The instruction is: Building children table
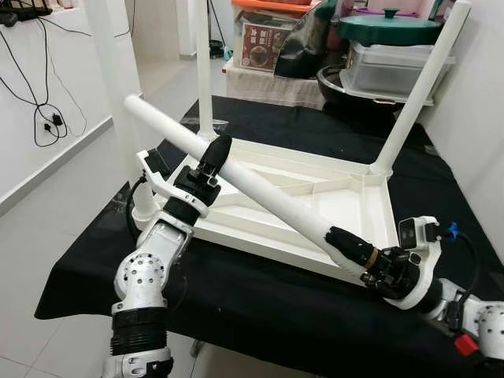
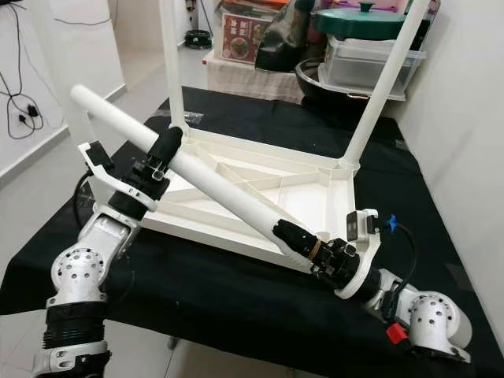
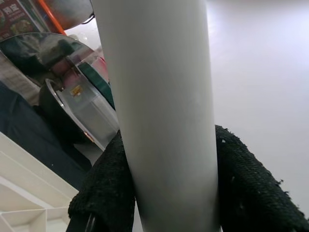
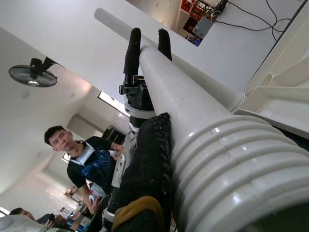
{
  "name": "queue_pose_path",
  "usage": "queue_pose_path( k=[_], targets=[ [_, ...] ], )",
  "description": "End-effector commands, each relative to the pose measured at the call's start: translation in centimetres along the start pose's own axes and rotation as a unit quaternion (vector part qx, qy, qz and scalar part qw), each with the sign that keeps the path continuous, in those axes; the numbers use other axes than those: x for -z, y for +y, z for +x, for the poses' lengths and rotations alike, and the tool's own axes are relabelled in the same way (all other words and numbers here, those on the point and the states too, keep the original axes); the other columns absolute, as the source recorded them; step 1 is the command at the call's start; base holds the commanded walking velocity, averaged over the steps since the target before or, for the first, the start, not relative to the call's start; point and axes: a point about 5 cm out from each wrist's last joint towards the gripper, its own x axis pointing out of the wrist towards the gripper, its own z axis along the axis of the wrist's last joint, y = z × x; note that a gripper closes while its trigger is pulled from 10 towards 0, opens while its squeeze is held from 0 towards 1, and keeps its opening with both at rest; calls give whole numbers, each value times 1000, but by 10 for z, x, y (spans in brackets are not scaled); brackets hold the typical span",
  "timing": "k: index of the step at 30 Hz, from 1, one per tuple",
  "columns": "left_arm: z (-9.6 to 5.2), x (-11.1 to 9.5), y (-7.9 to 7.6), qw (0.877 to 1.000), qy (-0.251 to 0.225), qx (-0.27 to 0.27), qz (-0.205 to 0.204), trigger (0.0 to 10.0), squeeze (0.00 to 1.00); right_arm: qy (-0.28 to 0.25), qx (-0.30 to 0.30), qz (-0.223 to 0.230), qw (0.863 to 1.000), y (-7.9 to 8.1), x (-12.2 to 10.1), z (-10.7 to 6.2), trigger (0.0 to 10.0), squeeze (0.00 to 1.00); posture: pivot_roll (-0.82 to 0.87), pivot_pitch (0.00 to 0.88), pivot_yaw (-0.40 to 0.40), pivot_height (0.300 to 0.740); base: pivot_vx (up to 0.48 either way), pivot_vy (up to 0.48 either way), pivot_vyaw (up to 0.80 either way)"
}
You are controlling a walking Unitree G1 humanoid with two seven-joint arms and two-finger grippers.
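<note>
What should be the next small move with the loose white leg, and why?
Probably swing the white leg upright, threaded end down, toward the empty near corner of the upturned tabletop. Only the left tool is shut on it, and it lies slanted across the frame, while other legs already stand in their corners.

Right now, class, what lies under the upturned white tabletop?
A black cloth lies under the tabletop, spreading past its edges. Whatever supports the cloth is covered, so it cannot be seen.

Our head cams look down at the upturned table (image 1: 331, 205) from above; both wrist cams sit super close against the same white leg (image 3: 164, 111).
</note>
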Motion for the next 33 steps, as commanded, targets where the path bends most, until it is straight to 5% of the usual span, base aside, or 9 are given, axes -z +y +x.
queue_pose_path(
  k=[1,8,11,12,13,14,24,25,33],
  targets=[
    [1,1,1,1000,5,-3,2,0,0,-4,-2,-10,1000,4,-1,0,0,0,40,0,-62,740,0,0,0],
    [0,-1,1,1000,0,-3,-2,0,0,-9,10,-27,1000,2,1,3,0,0,41,0,-63,740,0,0,0],
    [1,-1,-1,1000,4,-2,8,0,0,-17,7,-54,998,3,3,7,10000,0,44,0,-64,740,0,0,0],
    [1,-1,-1,1000,6,-1,9,7098,0,-15,3,-54,998,4,4,7,10000,0,43,0,-64,740,0,0,0],
    [1,-1,-2,1000,8,0,9,7098,0,-14,1,-54,998,4,5,8,10000,0,43,0,-64,740,0,0,0],
    [2,0,-2,1000,9,2,12,10000,0,-9,-2,-58,998,5,7,8,10000,1000,44,0,-64,740,0,0,0],
    [7,-7,-4,1000,-5,-1,19,10000,0,-19,13,-44,999,0,6,4,10000,1000,42,0,-67,740,0,0,0],
    [9,-12,-5,1000,-14,0,16,10000,0,-19,26,-40,999,-3,7,1,10000,0,43,0,-68,740,0,0,0],
    [22,-34,-23,998,-59,25,9,10000,0,-21,51,-23,998,-11,13,-5,10000,0,45,0,-69,740,0,0,0]
  ],
)
